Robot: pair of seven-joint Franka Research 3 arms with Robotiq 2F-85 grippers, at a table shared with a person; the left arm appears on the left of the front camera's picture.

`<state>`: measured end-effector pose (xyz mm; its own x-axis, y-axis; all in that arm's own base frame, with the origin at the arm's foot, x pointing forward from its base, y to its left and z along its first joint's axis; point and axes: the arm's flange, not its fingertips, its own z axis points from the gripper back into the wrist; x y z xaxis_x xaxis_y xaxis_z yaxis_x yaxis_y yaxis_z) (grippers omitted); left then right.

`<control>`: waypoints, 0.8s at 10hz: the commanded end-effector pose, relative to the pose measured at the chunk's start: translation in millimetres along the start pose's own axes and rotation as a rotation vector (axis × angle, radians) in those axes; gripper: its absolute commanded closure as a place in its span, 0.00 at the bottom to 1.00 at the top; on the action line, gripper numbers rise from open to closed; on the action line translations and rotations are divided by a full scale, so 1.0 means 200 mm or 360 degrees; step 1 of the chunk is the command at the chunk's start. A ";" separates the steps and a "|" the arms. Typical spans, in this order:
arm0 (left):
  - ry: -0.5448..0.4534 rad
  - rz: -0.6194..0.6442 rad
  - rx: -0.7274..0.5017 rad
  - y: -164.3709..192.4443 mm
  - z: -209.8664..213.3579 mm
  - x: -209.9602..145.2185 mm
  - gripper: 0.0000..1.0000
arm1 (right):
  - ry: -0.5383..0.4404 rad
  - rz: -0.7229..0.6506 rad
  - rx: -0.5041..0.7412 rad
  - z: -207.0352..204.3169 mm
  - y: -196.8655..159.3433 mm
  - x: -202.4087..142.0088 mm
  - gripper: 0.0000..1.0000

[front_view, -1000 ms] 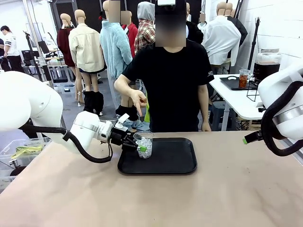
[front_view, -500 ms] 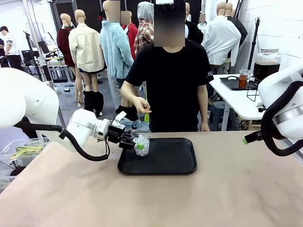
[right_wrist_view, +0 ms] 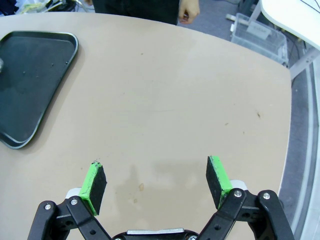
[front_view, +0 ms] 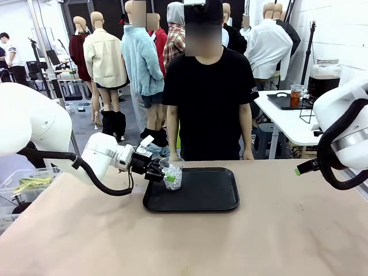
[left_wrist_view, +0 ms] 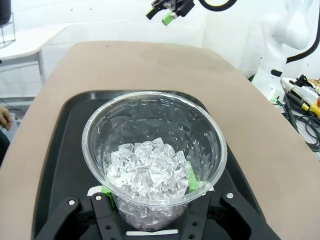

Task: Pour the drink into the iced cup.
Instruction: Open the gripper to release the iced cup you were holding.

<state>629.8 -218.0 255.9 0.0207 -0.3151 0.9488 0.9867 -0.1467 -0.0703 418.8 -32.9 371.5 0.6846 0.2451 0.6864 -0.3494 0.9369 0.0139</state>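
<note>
Left wrist view: we've got left jaws clamped on the iced cup (left_wrist_view: 154, 162) at the edge of the black tray (left_wrist_view: 62, 150), right jaws wide apart over the counter (right_wrist_view: 165, 95).

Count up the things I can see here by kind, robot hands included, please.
Trays: 2 (near tray, side-table tray)
Cups: 2 (iced cup, cup of reddish drink)
Jars: 1 (dispenser jar)
Robot hands: 2 (left hand, right hand)
Total: 7
</note>
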 end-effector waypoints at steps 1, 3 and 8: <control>-0.0015 -0.0096 0.0035 -0.02 0.08 0.11 0.39 | -0.0019 0.0000 0.0003 -0.01 0.00 -0.02 0.00; 0.0032 -0.0109 0.0079 0.04 0.12 0.19 0.39 | -0.0019 0.0000 0.0003 -0.01 0.00 -0.02 0.00; 0.0098 -0.0226 0.0257 0.15 0.19 0.39 0.39 | -0.0019 0.0000 0.0003 -0.01 0.00 -0.02 0.00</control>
<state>665.3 -204.7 329.5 -0.1102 -0.3553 0.9282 0.9938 -0.0530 0.0977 418.8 -32.9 371.5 0.6846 0.2451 0.6864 -0.3494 0.9369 0.0139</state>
